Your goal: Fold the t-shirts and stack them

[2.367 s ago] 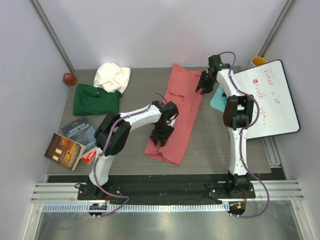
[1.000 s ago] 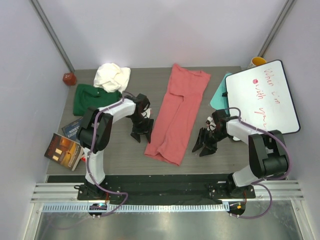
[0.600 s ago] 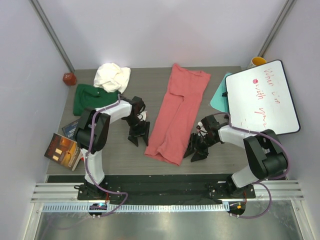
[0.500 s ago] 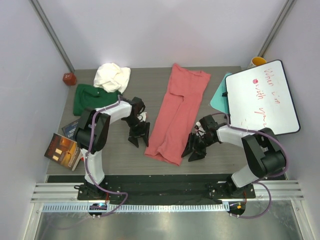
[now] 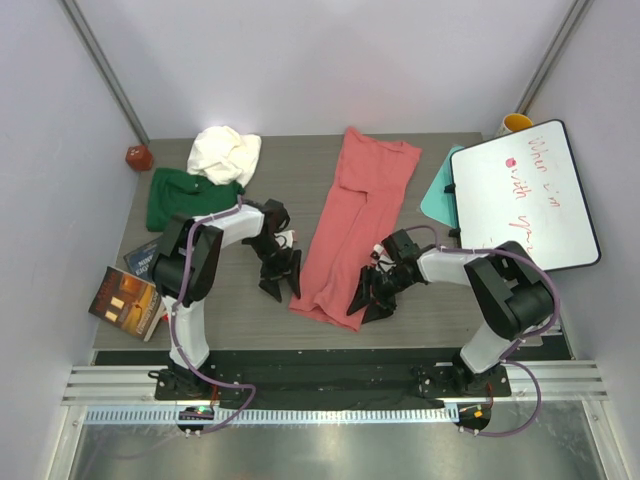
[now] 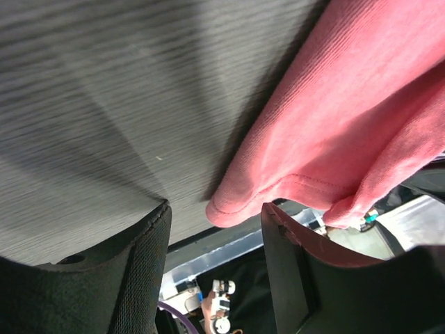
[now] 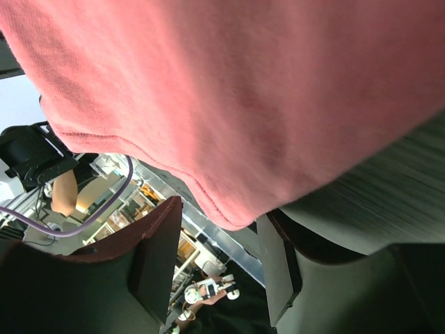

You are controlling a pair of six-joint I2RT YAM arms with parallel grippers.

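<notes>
Both spread apart, nothing clamped: my left tool [image 5: 281,287] and right tool [image 5: 364,305] straddle the near hem corners of the salmon-pink cloth t-shirt [image 5: 356,222], which runs lengthwise away.

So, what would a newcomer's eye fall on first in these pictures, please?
The long salmon-pink t-shirt lies lengthwise down the middle of the table, with the left gripper and right gripper open at its two near corners. To the right sits a whiteboard with red writing; at the far left a crumpled cream-white t-shirt rests partly on a dark green t-shirt.
</notes>
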